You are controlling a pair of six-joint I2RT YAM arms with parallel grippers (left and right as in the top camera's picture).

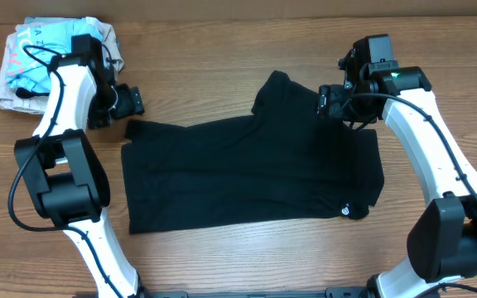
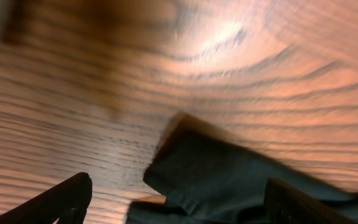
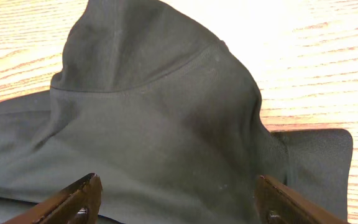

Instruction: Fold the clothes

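We note the large plain black soft-fabric garment [image 1: 247,178] lying spread on the wooden counter [image 1: 222,50]. The left claw [image 1: 131,101] sits at its far-left corner and the right claw [image 1: 328,101] over the bunched sleeve [image 1: 276,89]. Both stand apart with nothing clamped.

Risk: closing beside the hem grabs nothing, so the fold skews.

Only overhead shows the white round mark [image 1: 347,210]; the wrist views show finger-to-hem alignment.

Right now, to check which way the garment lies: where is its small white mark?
In the overhead view, the white mark sits at the black garment's corner nearest the robot, on the robot's right side.
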